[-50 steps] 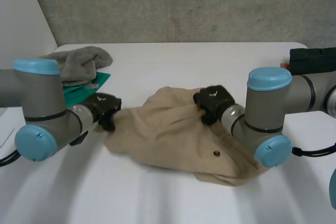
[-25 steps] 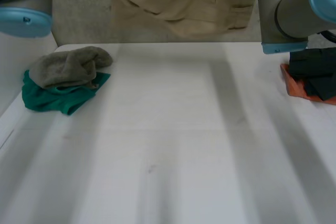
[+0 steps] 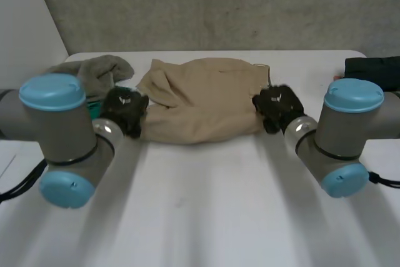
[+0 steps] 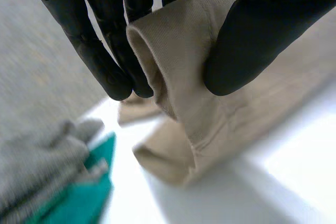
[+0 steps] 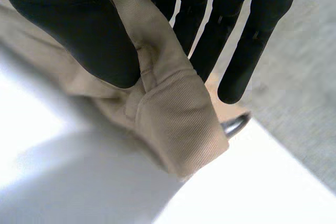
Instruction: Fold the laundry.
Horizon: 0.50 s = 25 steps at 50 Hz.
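Head view shows the left robot hand [image 3: 125,109] and the right robot hand [image 3: 278,105] each pinching one end of the tan garment [image 3: 203,101] between thumb and fingers, the cloth stretched between them over the white surface [image 3: 206,204], near a grey-and-green pile [image 3: 94,74].

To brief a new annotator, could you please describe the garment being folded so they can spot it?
On the white table, look between the two black hands. The beige garment lies spread there, its ends pinched by the left hand and the right hand; unlike the bunched grey cloth beside it, it is spread out and held.
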Each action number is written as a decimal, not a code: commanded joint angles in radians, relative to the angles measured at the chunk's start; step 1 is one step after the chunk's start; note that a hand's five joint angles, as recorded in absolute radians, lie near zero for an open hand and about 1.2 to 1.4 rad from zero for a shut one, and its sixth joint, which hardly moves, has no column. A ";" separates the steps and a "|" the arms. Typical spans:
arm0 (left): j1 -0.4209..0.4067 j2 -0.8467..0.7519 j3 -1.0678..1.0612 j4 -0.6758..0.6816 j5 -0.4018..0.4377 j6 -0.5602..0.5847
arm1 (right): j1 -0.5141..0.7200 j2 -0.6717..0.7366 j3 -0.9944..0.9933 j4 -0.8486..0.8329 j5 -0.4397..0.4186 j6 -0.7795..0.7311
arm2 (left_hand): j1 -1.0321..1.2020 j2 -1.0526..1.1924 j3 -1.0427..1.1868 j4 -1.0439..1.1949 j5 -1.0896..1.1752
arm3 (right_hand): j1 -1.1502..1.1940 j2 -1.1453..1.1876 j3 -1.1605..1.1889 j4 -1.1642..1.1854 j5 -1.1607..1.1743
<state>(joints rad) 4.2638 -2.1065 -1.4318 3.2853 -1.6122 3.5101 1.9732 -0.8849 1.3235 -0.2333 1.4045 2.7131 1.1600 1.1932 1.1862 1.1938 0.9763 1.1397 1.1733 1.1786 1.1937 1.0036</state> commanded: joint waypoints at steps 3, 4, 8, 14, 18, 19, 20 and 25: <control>-0.028 0.114 -0.102 -0.211 -0.014 0.075 | -0.002 -0.081 0.058 0.392 -0.036 -0.172 | 0.236 0.203 0.210 0.202 0.245 | 0.257 0.223 0.218 0.203 0.218; -0.035 0.126 -0.110 -0.240 -0.012 0.079 | -0.002 -0.089 0.068 0.419 -0.039 -0.186 | 0.236 0.203 0.210 0.202 0.245 | 0.257 0.223 0.218 0.203 0.218; -0.061 0.178 -0.140 -0.393 -0.012 0.121 | -0.020 -0.161 0.123 0.529 -0.058 -0.268 | 0.236 0.203 0.210 0.202 0.245 | 0.257 0.223 0.218 0.203 0.218; -0.093 0.232 -0.173 -0.622 0.023 0.152 | -0.050 -0.267 0.220 0.644 -0.087 -0.397 | 0.236 0.203 0.210 0.202 0.245 | 0.257 0.223 0.218 0.203 0.218; -0.098 0.244 -0.171 -0.684 0.038 0.148 | -0.063 -0.299 0.253 0.661 -0.114 -0.438 | 0.236 0.203 0.210 0.202 0.245 | 0.257 0.223 0.218 0.203 0.218; -0.091 0.244 -0.167 -0.679 0.035 0.152 | -0.065 -0.299 0.257 0.660 -0.122 -0.438 | 0.236 0.203 0.210 0.202 0.245 | 0.257 0.223 0.218 0.203 0.218; -0.087 0.244 -0.162 -0.673 0.035 0.152 | -0.066 -0.302 0.261 0.649 -0.137 -0.434 | 0.106 0.073 0.080 0.072 0.115 | 0.257 0.223 0.218 0.203 0.218; -0.055 0.246 -0.092 -0.638 0.032 0.164 | -0.074 -0.299 0.266 0.572 -0.160 -0.371 | -0.908 -0.942 -0.935 -0.942 -0.899 | 0.257 0.223 0.218 0.203 0.218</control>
<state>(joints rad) 4.1768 -1.8597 -1.5881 2.6075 -1.5778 3.6648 1.9056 -1.1876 1.5830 0.4169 1.2734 2.2839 0.8503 0.8838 0.9036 0.9039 0.7140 1.1397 1.1733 1.1786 1.1937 1.0037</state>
